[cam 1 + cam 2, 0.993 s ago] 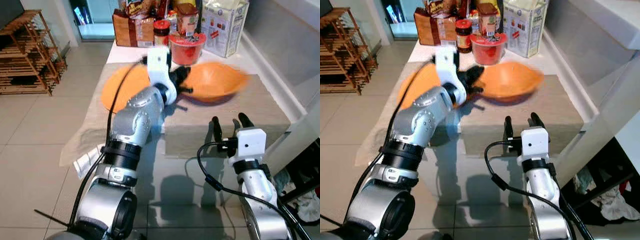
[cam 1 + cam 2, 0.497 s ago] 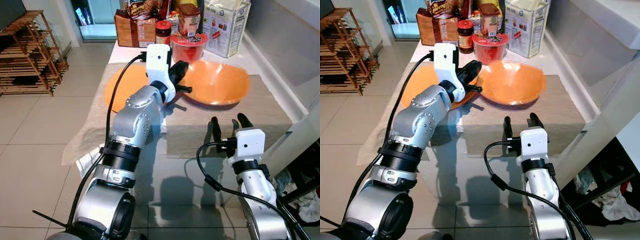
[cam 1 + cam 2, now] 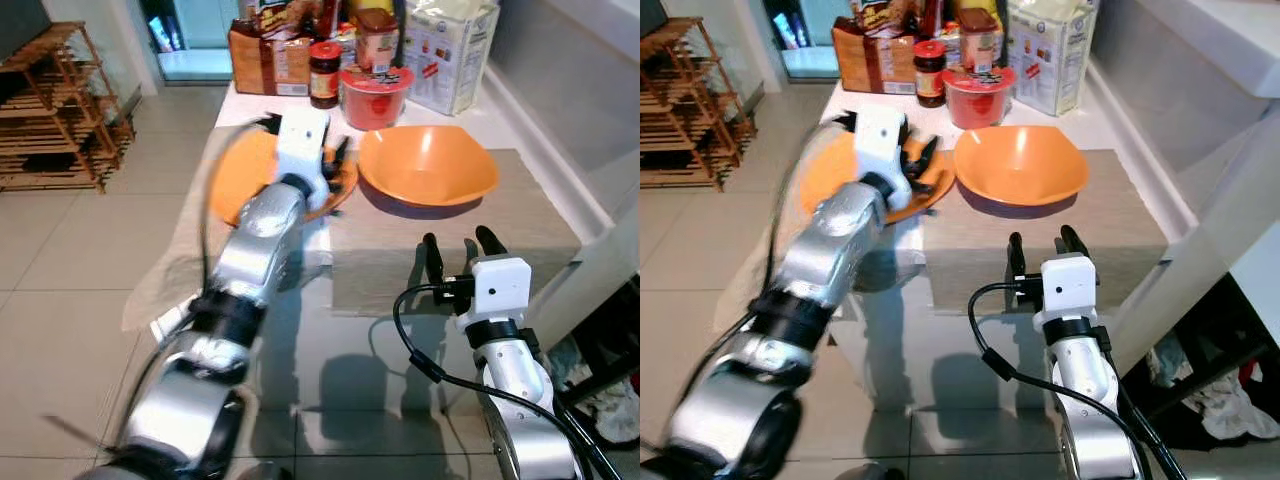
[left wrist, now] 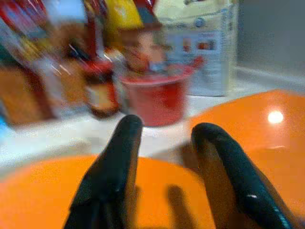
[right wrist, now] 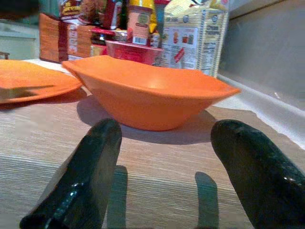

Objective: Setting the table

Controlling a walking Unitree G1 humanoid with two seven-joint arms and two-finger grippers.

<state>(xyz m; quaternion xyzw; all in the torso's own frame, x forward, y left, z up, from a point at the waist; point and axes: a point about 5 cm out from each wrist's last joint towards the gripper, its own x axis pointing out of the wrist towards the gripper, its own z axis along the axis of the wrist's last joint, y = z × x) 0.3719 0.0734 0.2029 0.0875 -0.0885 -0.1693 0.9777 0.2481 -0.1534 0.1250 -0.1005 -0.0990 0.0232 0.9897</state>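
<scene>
An orange bowl point(image 3: 428, 165) sits upright on the beige placemat point(image 3: 520, 225), with nothing holding it. To its left lies a flat orange plate point(image 3: 238, 178). My left gripper point(image 3: 336, 163) hovers over the plate's right rim, just left of the bowl, blurred by motion. In the left wrist view its fingers point(image 4: 125, 143) stand apart with nothing between them, the plate point(image 4: 38, 195) below. My right gripper point(image 3: 460, 245) is open over the placemat's near edge, pointing at the bowl point(image 5: 152, 95).
Groceries crowd the table's far end: a red tub point(image 3: 376, 95), a jar point(image 3: 323, 72), a brown bag point(image 3: 262, 55) and a white box point(image 3: 450, 50). A wooden rack point(image 3: 55, 110) stands on the floor at left. A white counter edge point(image 3: 590, 220) borders the right.
The left gripper has let go of the bowl, which now rests on the placemat. The left arm has drawn back leftward over the plate. The right arm has not moved.
</scene>
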